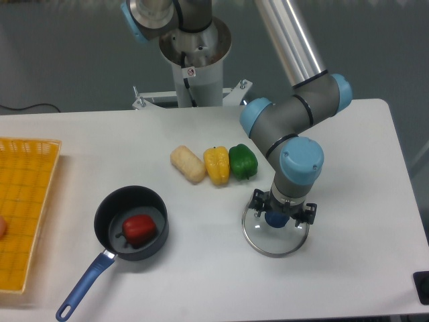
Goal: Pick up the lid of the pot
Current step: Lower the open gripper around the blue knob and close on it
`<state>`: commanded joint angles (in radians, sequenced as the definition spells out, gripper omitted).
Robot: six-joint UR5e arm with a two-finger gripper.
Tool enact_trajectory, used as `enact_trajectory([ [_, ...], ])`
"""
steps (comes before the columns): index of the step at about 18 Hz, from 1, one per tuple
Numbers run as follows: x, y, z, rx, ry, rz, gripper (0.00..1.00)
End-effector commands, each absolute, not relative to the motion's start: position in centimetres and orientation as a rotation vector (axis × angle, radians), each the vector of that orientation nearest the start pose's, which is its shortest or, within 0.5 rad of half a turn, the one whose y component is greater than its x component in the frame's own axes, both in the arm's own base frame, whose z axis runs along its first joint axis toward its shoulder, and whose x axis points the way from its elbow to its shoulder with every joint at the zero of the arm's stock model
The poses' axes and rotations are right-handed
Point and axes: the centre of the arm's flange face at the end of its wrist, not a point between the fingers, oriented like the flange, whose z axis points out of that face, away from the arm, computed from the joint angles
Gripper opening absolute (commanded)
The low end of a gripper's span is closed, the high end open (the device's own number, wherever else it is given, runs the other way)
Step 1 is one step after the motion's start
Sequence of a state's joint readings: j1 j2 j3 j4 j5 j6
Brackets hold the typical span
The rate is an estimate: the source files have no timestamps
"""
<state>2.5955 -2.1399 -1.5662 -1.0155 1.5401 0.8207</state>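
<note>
Pincer (pixel 283 206) spread wide, its fingertips on either side of the dark blue knob (pixel 276 219), gripping nothing. The pot lid (pixel 273 240) is clear glass with a thin metallic rim, lying flat on the white worktop (pixel 194 268), near the green pepper (pixel 242 162). Its knob points up; being round, it has no long axis.

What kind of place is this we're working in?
Probably a robotics lab or test bench, not a working kitchen. A robot gripper is at a glass-looking lid on a plain white table, near a pan and toy-looking vegetables.
</note>
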Motion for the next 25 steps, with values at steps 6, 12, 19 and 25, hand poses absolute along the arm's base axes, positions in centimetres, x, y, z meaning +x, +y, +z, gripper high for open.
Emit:
enact_trajectory([
  [6, -49.24, 45.86, 20.75, -3.107, -0.318, -0.039, 0.85],
  [12, -49.21, 45.93, 20.56, -3.111, -0.316, -0.038, 0.72],
  [19, -49.03, 46.16, 20.45, -3.108, -0.311, -0.027, 0.62],
  [25, -49.10, 46.08, 20.55, -3.108, -0.309, -0.025, 0.52],
])
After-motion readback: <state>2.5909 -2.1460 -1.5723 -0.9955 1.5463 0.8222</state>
